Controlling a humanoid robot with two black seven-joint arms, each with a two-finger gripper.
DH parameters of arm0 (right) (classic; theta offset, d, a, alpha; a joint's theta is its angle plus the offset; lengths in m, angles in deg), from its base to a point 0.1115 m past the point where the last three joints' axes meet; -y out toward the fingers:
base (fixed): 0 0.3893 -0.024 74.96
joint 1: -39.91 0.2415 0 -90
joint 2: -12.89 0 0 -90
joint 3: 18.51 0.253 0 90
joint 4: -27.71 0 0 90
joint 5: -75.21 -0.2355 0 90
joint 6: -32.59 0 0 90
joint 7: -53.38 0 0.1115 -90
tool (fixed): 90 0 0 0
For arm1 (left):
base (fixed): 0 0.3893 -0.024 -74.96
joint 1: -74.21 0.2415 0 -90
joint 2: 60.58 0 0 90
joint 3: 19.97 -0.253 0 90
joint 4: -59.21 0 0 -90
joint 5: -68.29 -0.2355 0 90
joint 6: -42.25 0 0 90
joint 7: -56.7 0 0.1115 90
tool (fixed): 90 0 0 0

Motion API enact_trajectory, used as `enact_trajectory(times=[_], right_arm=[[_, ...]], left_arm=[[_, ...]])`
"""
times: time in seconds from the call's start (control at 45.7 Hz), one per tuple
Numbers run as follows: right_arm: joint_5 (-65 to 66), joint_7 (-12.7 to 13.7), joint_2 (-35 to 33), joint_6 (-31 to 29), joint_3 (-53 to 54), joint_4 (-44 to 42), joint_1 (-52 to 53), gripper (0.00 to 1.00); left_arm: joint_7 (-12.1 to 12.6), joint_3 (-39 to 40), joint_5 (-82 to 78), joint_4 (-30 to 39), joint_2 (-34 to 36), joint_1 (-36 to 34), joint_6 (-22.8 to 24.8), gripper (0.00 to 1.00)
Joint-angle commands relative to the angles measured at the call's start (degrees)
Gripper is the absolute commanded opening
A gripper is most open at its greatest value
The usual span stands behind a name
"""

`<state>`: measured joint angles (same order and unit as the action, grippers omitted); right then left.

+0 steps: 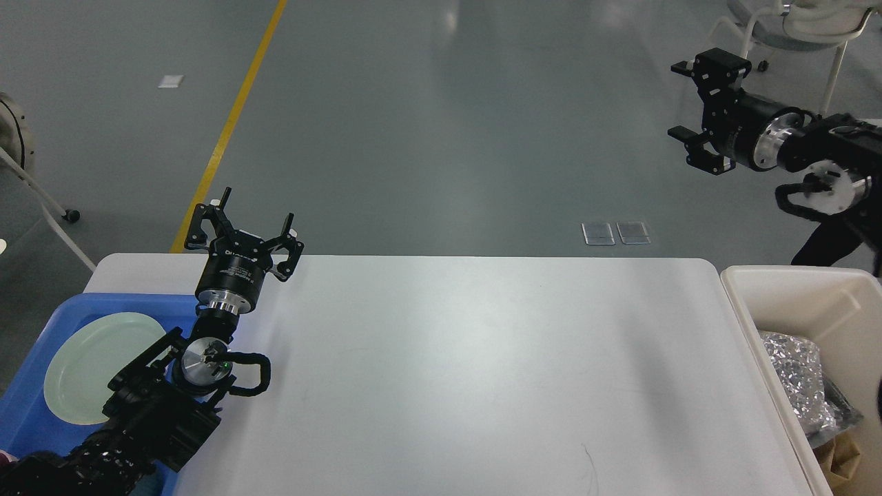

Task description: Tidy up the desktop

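Note:
The white desktop point(468, 372) fills the middle of the head view, and nothing lies on its bare surface. My left gripper point(253, 219) is open and empty, held above the desktop's far left corner. My right gripper point(679, 100) is open and empty, raised high at the upper right, above the floor beyond the desk. It is well clear of the cream-white bin point(792, 289).
A blue tray point(41, 386) at the left edge holds a pale green plate point(89, 365). The cream-white bin on the right holds crumpled silver foil point(796, 375) and some brown paper point(844, 458). A wheeled chair point(785, 34) stands far back right.

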<state>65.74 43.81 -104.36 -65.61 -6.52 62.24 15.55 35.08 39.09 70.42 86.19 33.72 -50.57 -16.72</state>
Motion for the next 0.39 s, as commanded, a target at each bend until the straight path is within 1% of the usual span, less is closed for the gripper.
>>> enact_trajectory(times=[0.0, 0.066, 0.109, 0.131, 0.175, 0.263, 0.285, 0.328, 0.372], right_arm=[[0.2, -0.4, 6.6, 7.2, 19.5, -1.8, -8.9, 1.00], [0.2, -0.8, 8.8, 8.9, 23.9, -2.9, -11.1, 1.00], [0.2, -1.8, 10.0, 9.4, 26.1, -3.8, -13.5, 1.00], [0.2, -3.0, 10.6, 9.4, 26.5, -3.9, -14.8, 1.00], [0.3, -6.8, 11.9, 9.6, 27.1, -3.9, -17.1, 1.00], [0.4, -17.9, 14.6, 9.6, 26.9, -3.9, -20.3, 1.00], [0.4, -19.9, 15.0, 9.6, 26.8, -3.9, -20.8, 1.00], [0.7, -23.1, 15.8, 9.5, 26.5, -3.9, -21.9, 1.00], [0.8, -24.3, 16.7, 9.5, 26.5, -3.9, -22.6, 1.00]], left_arm=[[0.0, 0.0, 0.0, 0.0, 0.0, 0.1, 0.0, 0.99], [0.0, 0.0, 0.0, 0.1, 0.0, 0.0, 0.0, 0.99], [0.0, 0.0, 0.1, 0.0, 0.0, 0.0, 0.0, 0.99], [0.0, 0.0, 0.1, 0.0, 0.0, 0.0, 0.0, 0.99], [0.0, 0.0, 0.0, 0.0, 0.0, 0.1, 0.0, 0.99], [0.0, 0.0, 0.1, 0.0, 0.0, 0.0, 0.0, 0.99], [0.0, 0.0, 0.1, 0.0, 0.0, 0.0, 0.0, 0.99], [0.0, 0.0, 0.0, 0.0, 0.0, 0.0, 0.0, 0.99], [0.0, 0.0, 0.1, 0.0, 0.0, 0.0, 0.0, 0.99]])
